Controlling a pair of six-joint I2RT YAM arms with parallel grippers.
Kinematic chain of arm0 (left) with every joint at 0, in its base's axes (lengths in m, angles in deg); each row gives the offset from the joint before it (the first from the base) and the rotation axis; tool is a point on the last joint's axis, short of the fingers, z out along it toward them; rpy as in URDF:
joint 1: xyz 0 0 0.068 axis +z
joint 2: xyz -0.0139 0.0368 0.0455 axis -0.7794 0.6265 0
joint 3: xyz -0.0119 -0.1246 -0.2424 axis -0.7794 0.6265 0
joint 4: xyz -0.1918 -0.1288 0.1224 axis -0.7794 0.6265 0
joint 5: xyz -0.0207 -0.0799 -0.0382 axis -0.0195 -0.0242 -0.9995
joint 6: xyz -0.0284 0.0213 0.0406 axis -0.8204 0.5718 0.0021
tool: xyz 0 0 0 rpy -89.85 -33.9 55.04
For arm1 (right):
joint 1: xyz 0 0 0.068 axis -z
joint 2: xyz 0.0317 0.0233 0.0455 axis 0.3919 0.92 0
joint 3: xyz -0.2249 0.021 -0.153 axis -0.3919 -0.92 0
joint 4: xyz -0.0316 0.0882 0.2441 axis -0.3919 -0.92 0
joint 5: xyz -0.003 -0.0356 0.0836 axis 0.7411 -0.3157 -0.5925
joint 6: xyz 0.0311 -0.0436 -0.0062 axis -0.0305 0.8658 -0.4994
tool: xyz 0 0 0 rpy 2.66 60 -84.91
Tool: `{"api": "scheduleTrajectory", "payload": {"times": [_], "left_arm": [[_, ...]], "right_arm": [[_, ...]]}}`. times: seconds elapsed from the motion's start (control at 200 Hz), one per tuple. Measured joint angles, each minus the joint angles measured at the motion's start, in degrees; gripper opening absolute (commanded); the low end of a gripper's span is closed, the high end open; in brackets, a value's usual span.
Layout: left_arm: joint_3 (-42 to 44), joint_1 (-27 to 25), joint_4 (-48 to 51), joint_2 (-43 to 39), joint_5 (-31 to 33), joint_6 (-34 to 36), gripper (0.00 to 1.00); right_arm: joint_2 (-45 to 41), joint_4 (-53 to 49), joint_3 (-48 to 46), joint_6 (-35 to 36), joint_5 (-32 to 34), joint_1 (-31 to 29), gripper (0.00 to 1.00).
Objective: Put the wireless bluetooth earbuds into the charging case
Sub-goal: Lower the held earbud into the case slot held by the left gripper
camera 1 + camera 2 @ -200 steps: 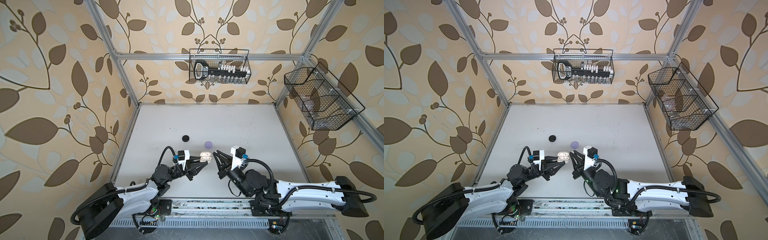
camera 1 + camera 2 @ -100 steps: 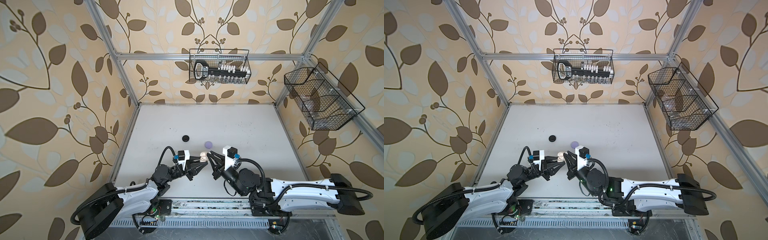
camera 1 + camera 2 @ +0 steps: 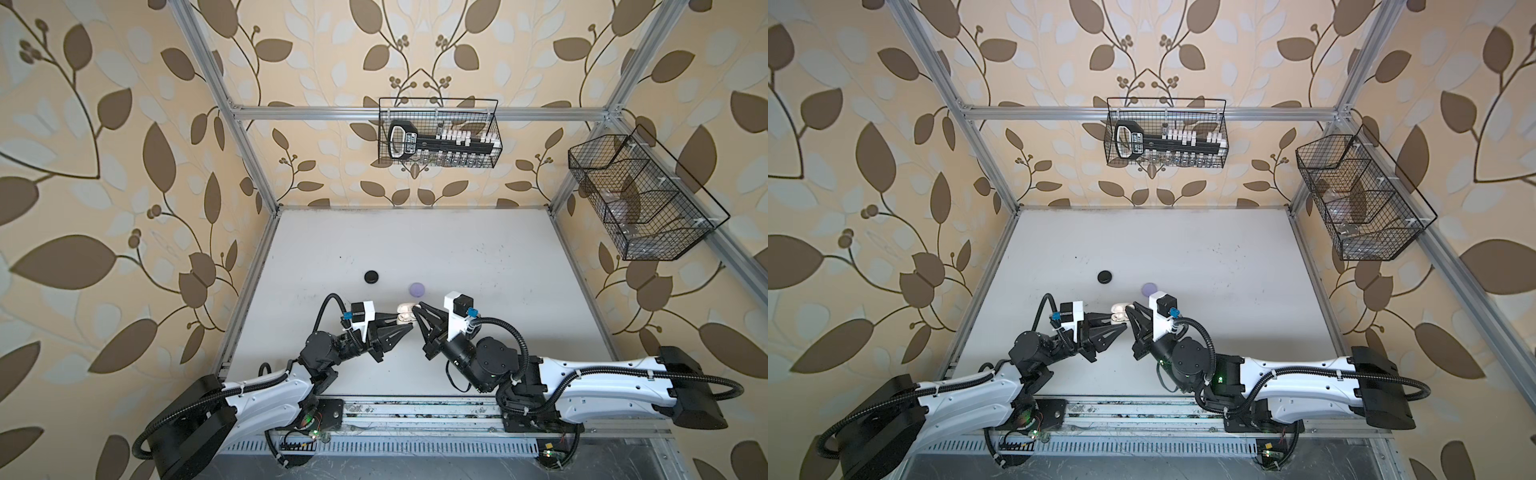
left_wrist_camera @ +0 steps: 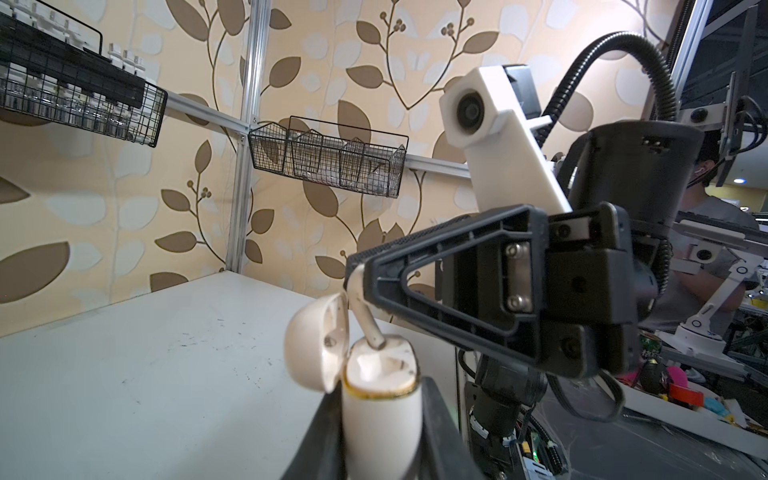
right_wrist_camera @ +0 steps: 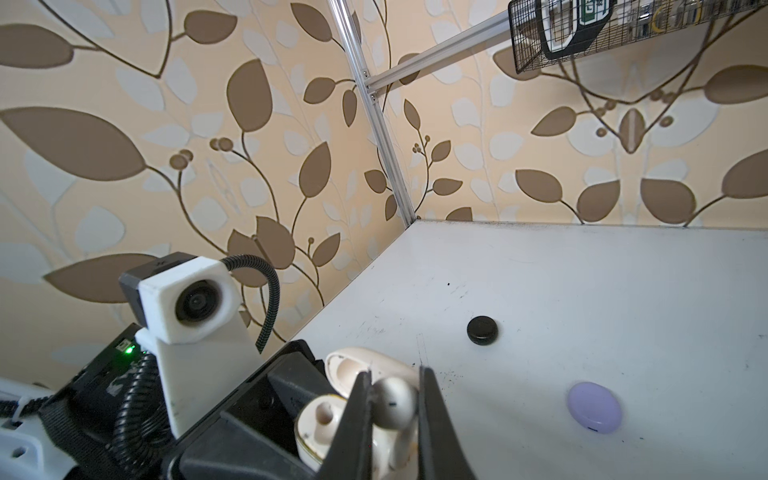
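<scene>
My left gripper [image 4: 378,395] is shut on a cream-white charging case [image 4: 380,428], held upright well above the table with its lid [image 4: 316,345] flipped open. My right gripper [image 5: 395,376] is shut on a cream-white earbud [image 5: 392,403], one of the wireless bluetooth earbuds. In the left wrist view the earbud's stem [image 4: 368,322] slants down, its tip at the case's opening. One slot [image 5: 322,415] beside it is empty. In both top views the two grippers meet over the case [image 3: 405,316] [image 3: 1119,314] near the table's front middle.
A shut black case [image 3: 371,276] and a shut lavender case [image 3: 417,289] lie on the white table [image 3: 478,257] just behind the grippers. Wire baskets hang on the back wall [image 3: 438,139] and the right wall [image 3: 640,199].
My right gripper has moved left with the earbud, up to the open case. The left gripper and the case have stayed put.
</scene>
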Motion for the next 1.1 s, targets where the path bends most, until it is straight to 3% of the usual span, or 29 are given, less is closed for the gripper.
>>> {"api": "scheduleTrajectory", "payload": {"times": [1.1], "left_arm": [[1.53,-0.74,4.13,-3.58,2.49,-2.14,0.0]], "right_arm": [[2.62,5.4,-2.49,-0.24,4.09,-2.86,0.04]]}}
